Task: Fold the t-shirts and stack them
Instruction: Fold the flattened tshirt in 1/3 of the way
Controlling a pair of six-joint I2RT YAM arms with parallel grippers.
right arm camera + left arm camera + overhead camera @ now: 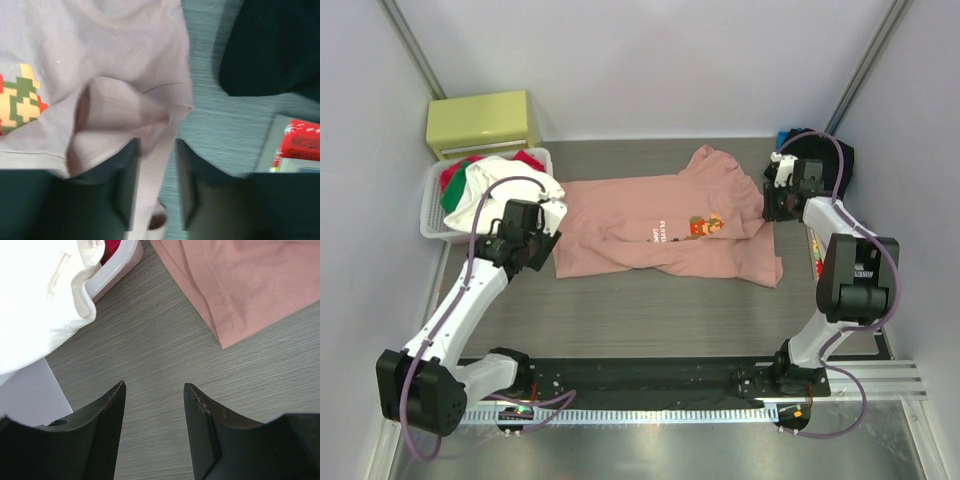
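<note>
The salmon-pink t-shirt [640,215] lies spread in the middle of the table [650,315]. Its long axis runs left to right, hem toward the left edge and sleeves toward the right. The right gripper [157,146] sits at the shirt's right end, jaws narrowly apart with a sleeve fold between them; the blur leaves it unclear whether they pinch it. The left gripper [155,387] hovers over bare tabletop just off the hem corner, jaws half apart and empty, so each arm is nearest its own end. The black t-shirt [825,150] is bunched in the far right corner. A white basket [428,218] at the left edge holds red and green clothes, with a white garment [485,190] draped over its rim.
</note>
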